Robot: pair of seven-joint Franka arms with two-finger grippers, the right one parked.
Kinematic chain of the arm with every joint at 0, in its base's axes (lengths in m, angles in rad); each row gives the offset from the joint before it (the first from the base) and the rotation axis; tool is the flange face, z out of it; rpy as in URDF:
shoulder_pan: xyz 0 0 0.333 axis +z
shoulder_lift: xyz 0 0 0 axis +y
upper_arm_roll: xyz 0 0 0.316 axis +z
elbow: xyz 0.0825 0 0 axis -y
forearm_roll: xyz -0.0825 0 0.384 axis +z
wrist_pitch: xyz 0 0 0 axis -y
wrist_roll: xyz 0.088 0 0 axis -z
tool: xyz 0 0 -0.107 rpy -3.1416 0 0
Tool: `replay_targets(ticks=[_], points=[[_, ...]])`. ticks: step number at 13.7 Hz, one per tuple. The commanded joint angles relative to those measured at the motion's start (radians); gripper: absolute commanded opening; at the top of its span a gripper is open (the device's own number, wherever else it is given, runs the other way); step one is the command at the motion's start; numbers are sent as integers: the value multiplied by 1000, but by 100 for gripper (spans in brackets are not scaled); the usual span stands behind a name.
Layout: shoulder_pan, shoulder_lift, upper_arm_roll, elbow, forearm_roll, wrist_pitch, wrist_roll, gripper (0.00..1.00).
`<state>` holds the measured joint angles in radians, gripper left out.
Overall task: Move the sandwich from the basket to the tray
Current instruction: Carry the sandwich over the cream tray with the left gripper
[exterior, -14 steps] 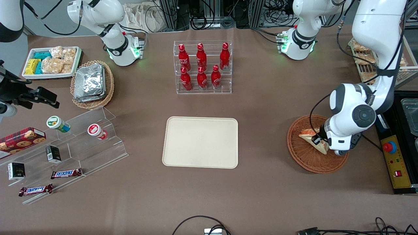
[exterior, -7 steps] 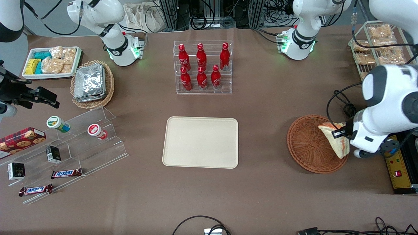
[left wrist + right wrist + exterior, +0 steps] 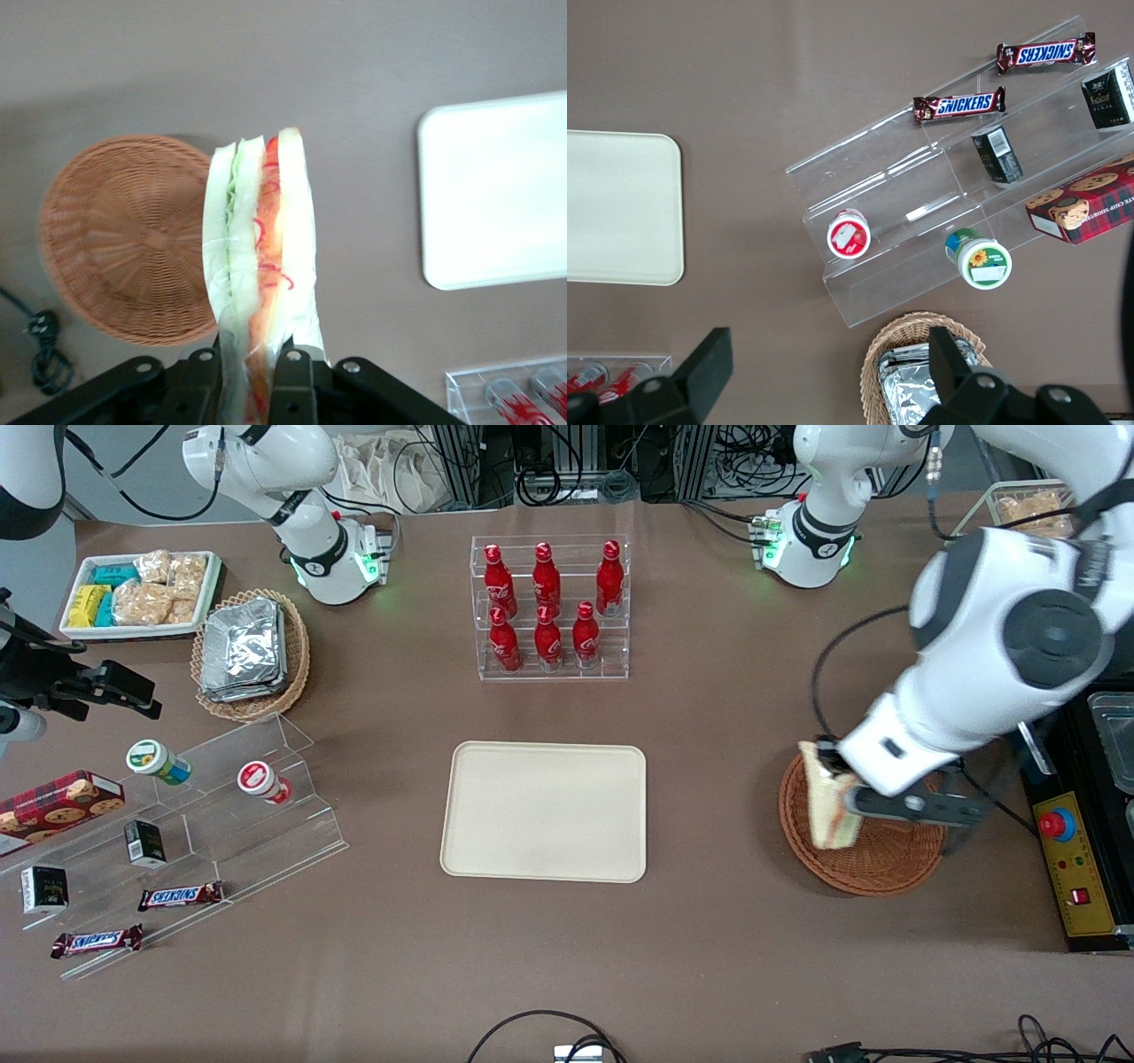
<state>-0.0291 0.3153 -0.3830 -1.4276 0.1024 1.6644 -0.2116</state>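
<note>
My left gripper (image 3: 837, 779) (image 3: 251, 367) is shut on the sandwich (image 3: 828, 808) (image 3: 259, 266), a plastic-wrapped wedge of white bread with green and orange-red filling along its edge. It hangs in the air above the rim of the reddish-brown wicker basket (image 3: 877, 859) (image 3: 124, 235), on the side toward the tray. No other item shows in the basket. The cream-beige tray (image 3: 545, 810) (image 3: 496, 190) lies flat and bare in the middle of the table, a good way from the sandwich toward the parked arm's end.
A clear rack of red bottles (image 3: 549, 607) stands farther from the front camera than the tray. A tan basket of foil packets (image 3: 248, 651), a white snack tray (image 3: 142, 593) and clear steps with snacks (image 3: 177, 833) lie toward the parked arm's end. A black box with a red button (image 3: 1059, 828) sits beside the basket.
The gripper lifted the sandwich out of the basket, swung it out over the rim toward the black box, then carried it back across to the rim nearer the tray.
</note>
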Motion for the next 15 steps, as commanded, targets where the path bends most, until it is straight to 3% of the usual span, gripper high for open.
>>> replay_targets(ticks=[1,8,15], points=[[-128,65,1,46,13,12,-168,0],[-285,272,3,39,152,247,-299,0],[-348,436,7,38,189,414,-376,0]])
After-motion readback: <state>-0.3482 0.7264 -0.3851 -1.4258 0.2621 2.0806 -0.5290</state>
